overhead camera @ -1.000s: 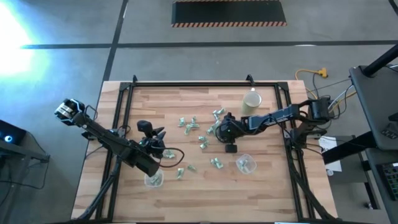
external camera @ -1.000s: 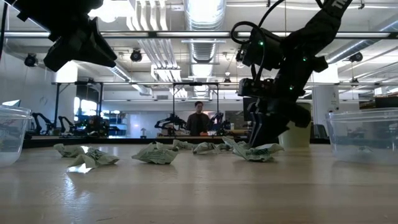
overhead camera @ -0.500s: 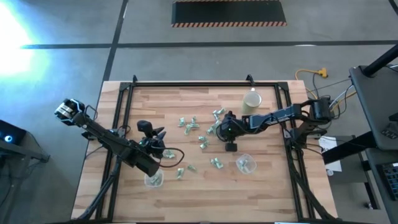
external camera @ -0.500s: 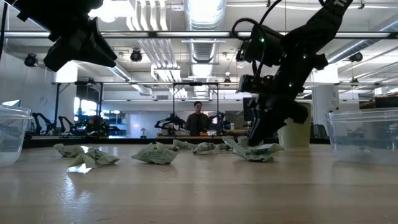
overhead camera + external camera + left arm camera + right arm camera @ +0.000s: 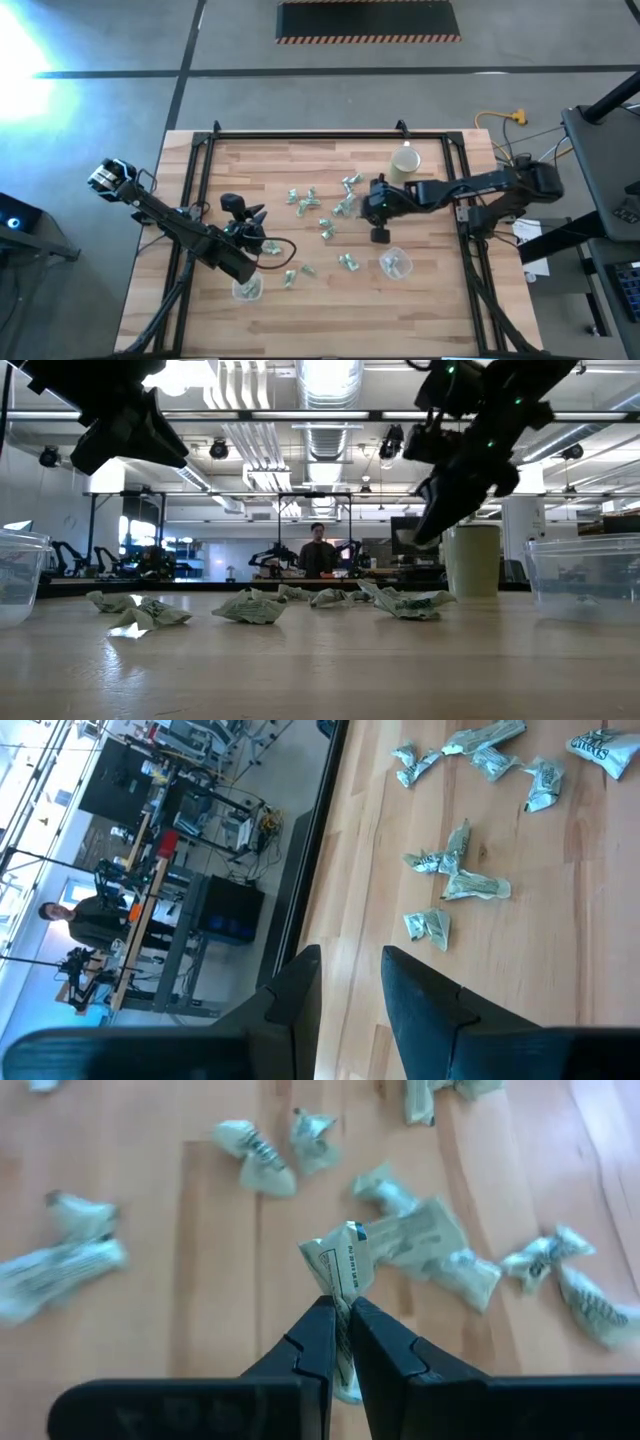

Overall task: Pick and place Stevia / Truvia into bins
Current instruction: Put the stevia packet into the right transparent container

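Pale wood planks form the table (image 5: 430,300) in the high view, where crumpled sachets (image 5: 325,225) lie scattered over its middle, one clear bin (image 5: 395,263) stands toward the near right and another bin (image 5: 247,288) near the front left. The right gripper (image 5: 377,236) hangs between the scatter and the right bin, near a beige cup (image 5: 404,163); the left gripper (image 5: 268,247) sits just beside the left bin. In the low view the right gripper (image 5: 425,538) is raised off the table, above the sachets (image 5: 248,606) lying in a row on the wood, with the cup (image 5: 476,560) behind and the bins (image 5: 585,575) at either edge; a person (image 5: 318,552) stands far off in the room. The left wrist view shows the left gripper (image 5: 350,982) with a narrow gap between its fingers, nothing held, and several sachets (image 5: 455,880) on the boards beyond. In the right wrist view the right gripper (image 5: 342,1313) has its fingers pressed together on one sachet (image 5: 342,1260), lifted above the others (image 5: 450,1255) on the table.
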### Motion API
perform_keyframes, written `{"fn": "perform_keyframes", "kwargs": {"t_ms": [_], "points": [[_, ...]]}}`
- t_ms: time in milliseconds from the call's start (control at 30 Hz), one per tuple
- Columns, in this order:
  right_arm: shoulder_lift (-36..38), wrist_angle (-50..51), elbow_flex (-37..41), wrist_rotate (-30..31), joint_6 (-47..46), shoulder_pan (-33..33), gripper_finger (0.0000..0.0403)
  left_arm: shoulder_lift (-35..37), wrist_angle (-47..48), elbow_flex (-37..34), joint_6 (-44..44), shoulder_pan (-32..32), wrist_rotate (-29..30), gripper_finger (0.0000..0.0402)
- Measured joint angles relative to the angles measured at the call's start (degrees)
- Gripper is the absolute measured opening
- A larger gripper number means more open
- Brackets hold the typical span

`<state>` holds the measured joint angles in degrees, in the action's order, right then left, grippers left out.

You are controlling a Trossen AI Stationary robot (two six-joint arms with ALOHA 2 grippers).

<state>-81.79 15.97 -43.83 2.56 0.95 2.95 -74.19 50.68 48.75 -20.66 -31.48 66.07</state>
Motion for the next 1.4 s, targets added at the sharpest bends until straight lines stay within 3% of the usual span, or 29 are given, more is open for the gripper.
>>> {"fn": "perform_keyframes", "kwargs": {"t_ms": [333, 567, 967, 1400], "points": [[13.15, 12.79, -0.02, -0.21, -10.91, -8.40, 0.0027, 0.00, -0.23, 0.00, 0.06, 0.00, 0.00, 0.0091], [18.03, 16.57, -0.02, -1.59, -19.95, -16.38, 0.0027, 0.00, -0.58, 0.00, 0.06, 0.02, 0.04, 0.0091], [15.58, 17.10, -0.02, -1.53, -29.36, -26.25, 0.0027, 0.00, -0.71, -0.02, 0.08, 0.02, 0.10, 0.0091], [10.19, 20.73, 0.00, -1.48, -37.27, -27.86, 0.0027, 0.00, -0.71, -0.02, 0.10, 0.02, 0.19, 0.0091]]}}
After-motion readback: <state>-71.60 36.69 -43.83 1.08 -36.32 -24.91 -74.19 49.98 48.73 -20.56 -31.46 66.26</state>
